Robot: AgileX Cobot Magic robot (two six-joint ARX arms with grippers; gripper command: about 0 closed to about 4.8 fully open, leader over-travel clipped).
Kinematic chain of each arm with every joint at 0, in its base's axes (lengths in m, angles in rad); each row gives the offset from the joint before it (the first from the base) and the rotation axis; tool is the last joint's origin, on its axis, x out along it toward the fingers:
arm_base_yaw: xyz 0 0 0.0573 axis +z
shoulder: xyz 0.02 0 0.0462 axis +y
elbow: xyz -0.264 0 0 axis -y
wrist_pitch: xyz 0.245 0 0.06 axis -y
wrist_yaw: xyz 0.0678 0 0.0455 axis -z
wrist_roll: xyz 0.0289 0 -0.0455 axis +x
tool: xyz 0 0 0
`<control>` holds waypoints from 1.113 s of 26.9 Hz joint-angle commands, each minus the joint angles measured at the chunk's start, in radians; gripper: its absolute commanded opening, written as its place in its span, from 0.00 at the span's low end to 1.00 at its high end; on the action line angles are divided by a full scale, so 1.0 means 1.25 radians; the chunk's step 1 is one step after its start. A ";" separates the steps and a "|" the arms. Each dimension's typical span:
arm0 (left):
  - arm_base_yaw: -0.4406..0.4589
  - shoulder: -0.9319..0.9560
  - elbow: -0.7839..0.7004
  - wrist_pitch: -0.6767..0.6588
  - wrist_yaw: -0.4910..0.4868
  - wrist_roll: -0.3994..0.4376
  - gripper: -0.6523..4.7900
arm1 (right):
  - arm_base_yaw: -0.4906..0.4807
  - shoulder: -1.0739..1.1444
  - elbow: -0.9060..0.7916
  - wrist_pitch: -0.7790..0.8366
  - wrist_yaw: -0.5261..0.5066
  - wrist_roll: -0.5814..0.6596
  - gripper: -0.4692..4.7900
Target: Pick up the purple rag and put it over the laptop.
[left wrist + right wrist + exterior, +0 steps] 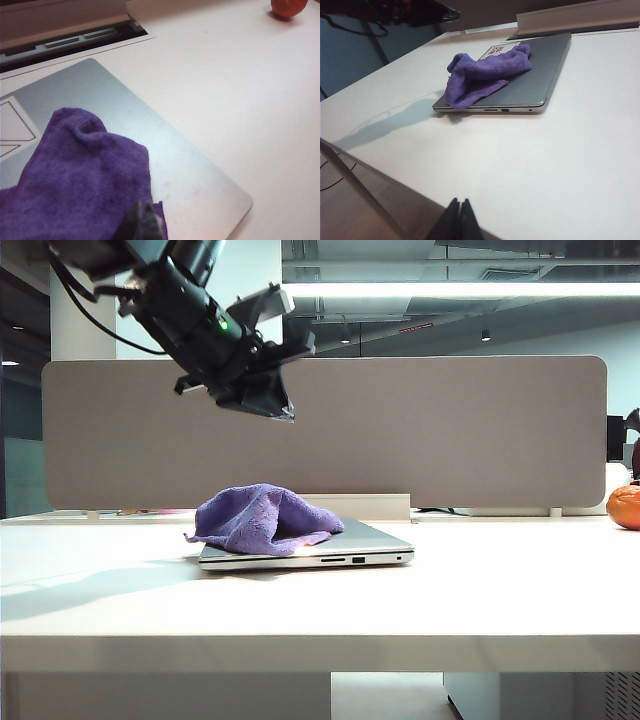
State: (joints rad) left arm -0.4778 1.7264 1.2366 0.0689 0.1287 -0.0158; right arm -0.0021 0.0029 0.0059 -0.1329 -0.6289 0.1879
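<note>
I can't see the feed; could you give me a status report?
Left gripper shut, empty, above rag. Right gripper shut, parked. Purple rag bunched on laptop. Nothing in the way.

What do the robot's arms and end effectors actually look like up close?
The left arm is glossy black and chunky, with black cables looping off it and a small green light. Its left end effector narrows to dark wedge-shaped fingers. The right end effector shows only as two slim black fingertips.

From my remote seat this reads as an open-plan office. My arms work over a white desk [500, 590] backed by a grey fabric partition screen [450, 430], the sort that divides workstations. Overhead I see long fluorescent light strips [460, 289] under an exposed ceiling (ducts and beams showing), and a closed laptop [370, 540] sits on the desk.
</note>
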 commanded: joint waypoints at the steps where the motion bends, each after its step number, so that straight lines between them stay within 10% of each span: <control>1: 0.000 -0.032 0.002 -0.060 -0.056 0.023 0.11 | 0.000 -0.001 -0.003 0.008 0.002 0.002 0.13; 17: 0.000 -0.258 -0.067 -0.177 -0.128 0.079 0.11 | 0.000 -0.001 -0.003 0.008 0.364 -0.004 0.13; 30: 0.000 -0.513 -0.280 -0.174 -0.175 0.060 0.11 | -0.002 -0.001 -0.003 0.003 0.472 -0.035 0.13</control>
State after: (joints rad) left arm -0.4767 1.1175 0.9043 -0.1562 -0.0837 0.0666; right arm -0.0040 0.0029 0.0059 -0.1341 -0.0593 0.1478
